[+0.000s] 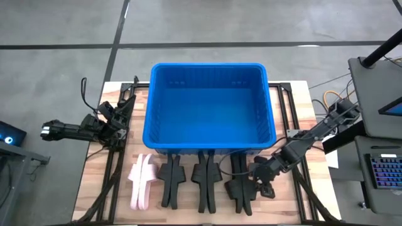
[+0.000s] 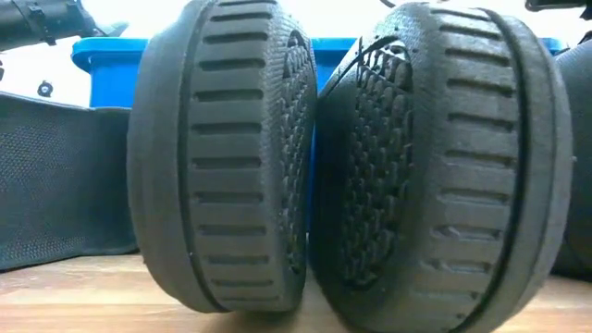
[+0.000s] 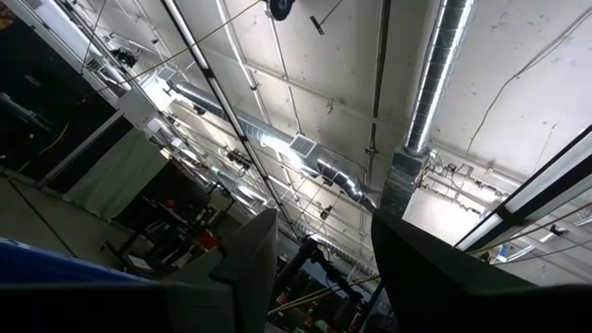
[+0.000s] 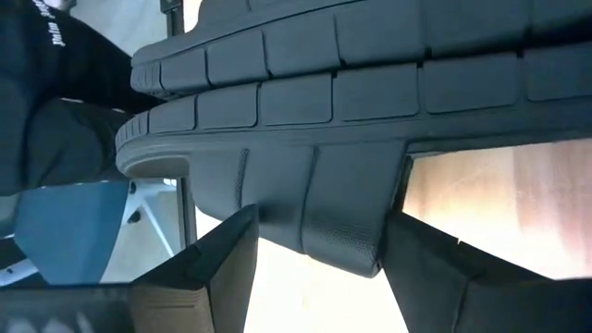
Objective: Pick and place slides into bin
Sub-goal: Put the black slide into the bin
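Wooden slats make up your bench (image 1: 301, 107), with the blue bin (image 1: 209, 108) standing at its middle. Along the near edge you have a row of slides on their sides: a pink pair (image 1: 142, 182) at the left, then three black pairs (image 1: 206, 182). Your right pincer (image 1: 259, 186) is down at the rightmost black pair (image 1: 242, 187); its fingers (image 4: 217, 268) sit spread to either side of the strap, seemingly not yet closed on it. Your left pincer (image 1: 120, 116) waits beside the bin's left wall, its fingers (image 3: 254, 268) parted and pointing up at the ceiling.
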Controlling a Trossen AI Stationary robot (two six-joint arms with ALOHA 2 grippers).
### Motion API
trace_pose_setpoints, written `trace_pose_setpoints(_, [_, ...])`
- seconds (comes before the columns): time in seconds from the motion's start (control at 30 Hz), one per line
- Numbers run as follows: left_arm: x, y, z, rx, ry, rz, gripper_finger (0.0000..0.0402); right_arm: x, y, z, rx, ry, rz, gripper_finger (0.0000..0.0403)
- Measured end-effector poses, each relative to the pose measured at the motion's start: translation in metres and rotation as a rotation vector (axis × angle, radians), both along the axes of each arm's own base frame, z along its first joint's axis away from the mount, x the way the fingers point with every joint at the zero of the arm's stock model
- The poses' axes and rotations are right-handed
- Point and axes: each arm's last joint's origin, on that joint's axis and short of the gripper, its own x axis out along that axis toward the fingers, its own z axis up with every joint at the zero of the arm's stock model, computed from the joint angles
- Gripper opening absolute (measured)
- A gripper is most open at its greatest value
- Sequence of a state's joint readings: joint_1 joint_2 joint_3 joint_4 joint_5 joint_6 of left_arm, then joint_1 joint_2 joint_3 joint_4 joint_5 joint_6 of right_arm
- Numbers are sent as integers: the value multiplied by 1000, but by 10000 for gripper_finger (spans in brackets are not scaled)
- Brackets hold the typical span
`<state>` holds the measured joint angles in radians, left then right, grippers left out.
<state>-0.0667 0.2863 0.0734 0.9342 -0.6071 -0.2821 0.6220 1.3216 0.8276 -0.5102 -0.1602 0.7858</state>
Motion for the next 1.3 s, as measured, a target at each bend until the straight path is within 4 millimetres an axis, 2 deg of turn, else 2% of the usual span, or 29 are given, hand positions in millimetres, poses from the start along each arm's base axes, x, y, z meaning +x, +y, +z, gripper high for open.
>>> trace_pose_setpoints(0.23, [0, 0, 0, 0, 0, 0, 162, 3, 3, -4, 2, 7, 14, 204])
trace_pose_setpoints(0.37, [0, 0, 0, 0, 0, 0, 162, 3, 3, -4, 2, 6, 14, 188])
trace_pose_setpoints(0.77, [0, 0, 0, 0, 1, 0, 162, 3, 3, -4, -2, -7, 31, 60])
trace_pose_setpoints(0.93, [0, 0, 0, 0, 0, 0, 162, 3, 3, -4, 7, -1, 41, 25])
trace_pose_setpoints(1.3, [0, 0, 0, 0, 1, 0, 162, 1, 3, -2, 35, 11, 55, 13])
